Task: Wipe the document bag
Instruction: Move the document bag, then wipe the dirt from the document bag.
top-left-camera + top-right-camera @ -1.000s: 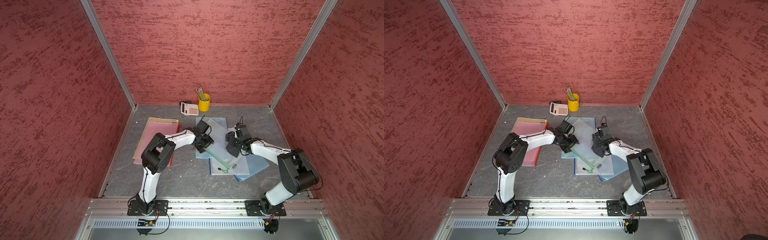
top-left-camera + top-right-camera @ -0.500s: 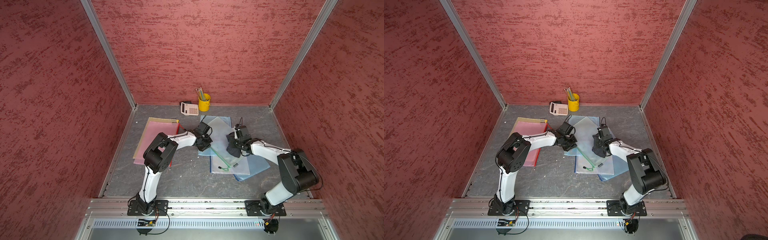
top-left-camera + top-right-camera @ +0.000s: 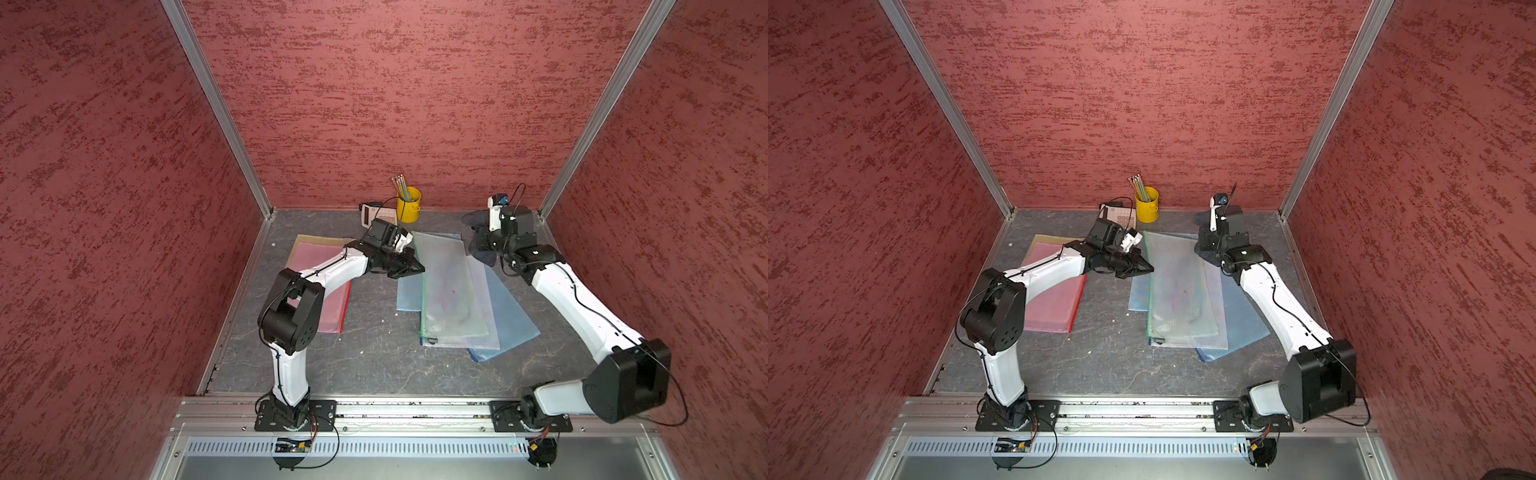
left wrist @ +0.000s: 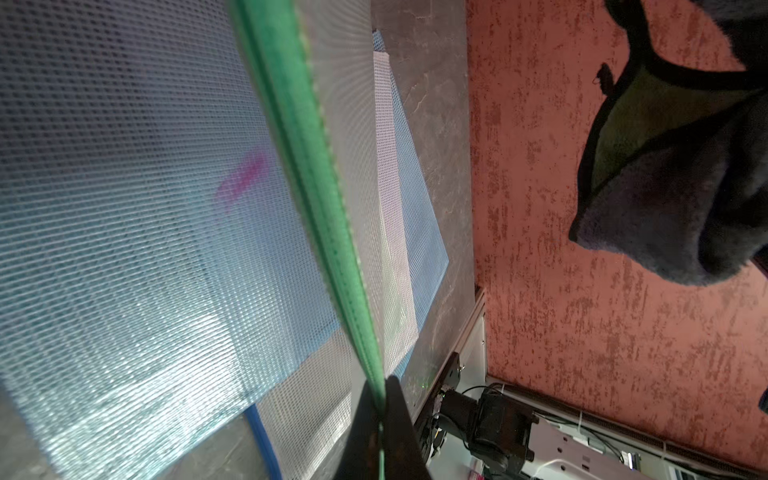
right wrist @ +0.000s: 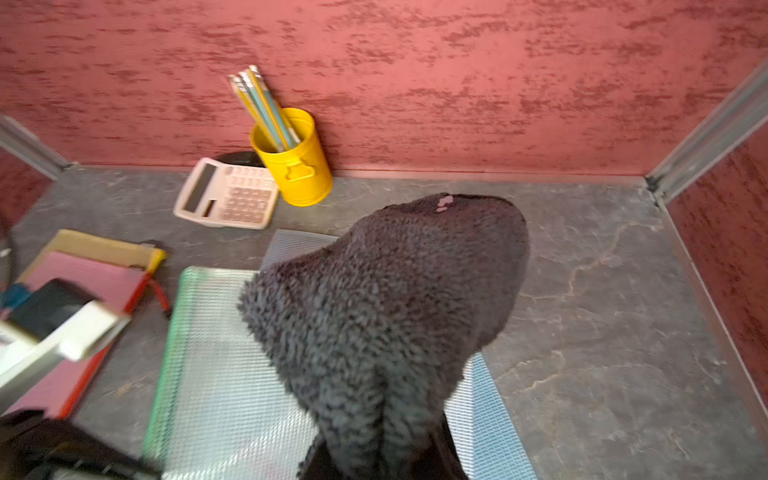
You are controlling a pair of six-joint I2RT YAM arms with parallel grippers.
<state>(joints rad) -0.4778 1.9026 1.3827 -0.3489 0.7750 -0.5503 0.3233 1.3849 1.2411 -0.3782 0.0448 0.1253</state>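
Both left gripper [image 4: 380,419] jaws pinch the green zipper edge [image 4: 328,199] of the document bag [image 3: 446,286] (light, floppy, slippery, so this stiffer edge suits holding), lifted above other bags [image 3: 515,320] on the table [image 3: 374,365]; right gripper [image 5: 380,457] clamps a dark cloth [image 5: 386,299]

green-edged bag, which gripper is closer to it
Left. The left gripper is shut on the zip edge of the green-edged bag; the right gripper, holding the dark cloth, hovers by its far right corner.

R fingers are mostly hidden by the dark cloth [image 5: 386,316]. L fingers [image 4: 401,440] are cut off by the frame edge. Blue bags [image 3: 511,320] beyond L fingertips are partly covered by the document bag [image 3: 449,286]. L arm [image 5: 62,332] is blurred.
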